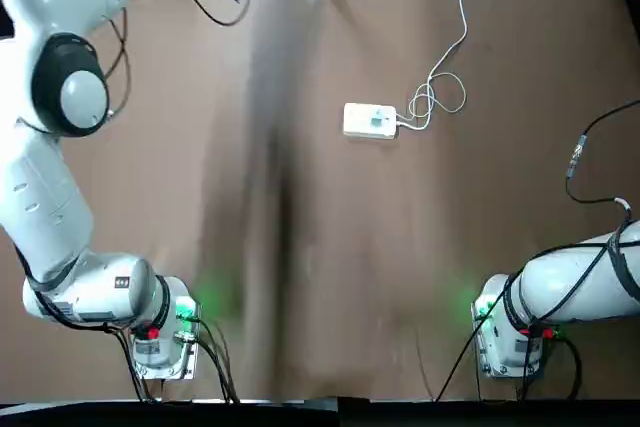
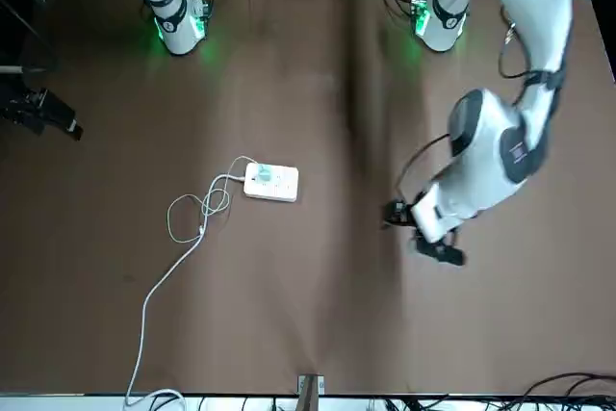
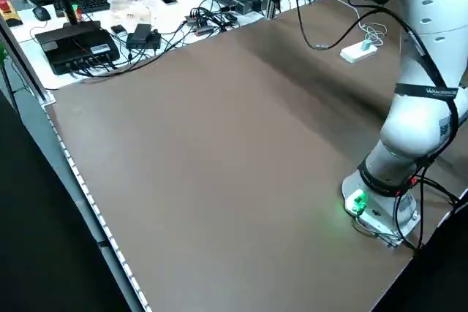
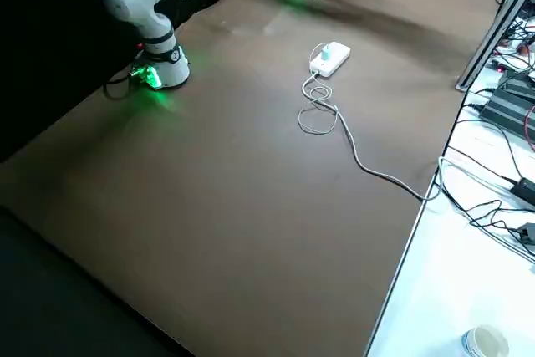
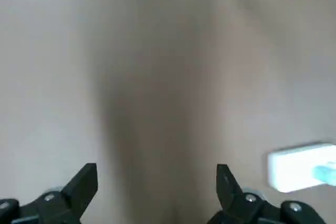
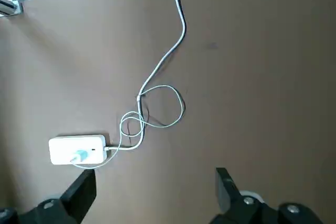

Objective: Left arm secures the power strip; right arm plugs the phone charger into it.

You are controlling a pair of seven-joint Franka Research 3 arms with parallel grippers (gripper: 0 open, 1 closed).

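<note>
**Charger sits on the power strip, both end effectors empty**

Your power strip lies flat on the tabletop, toward the far side from the arm bases and right of centre. The phone charger sits on top of it, at the end where the white cord leaves. That cord runs to the far edge, with the charger's thin cable looping beside and across it.

Your left end effector hangs above the tabletop, to the left of the power strip, fingers spread wide with nothing between them. Your right end effector is out on the right, also spread wide, gripping nothing.
</note>
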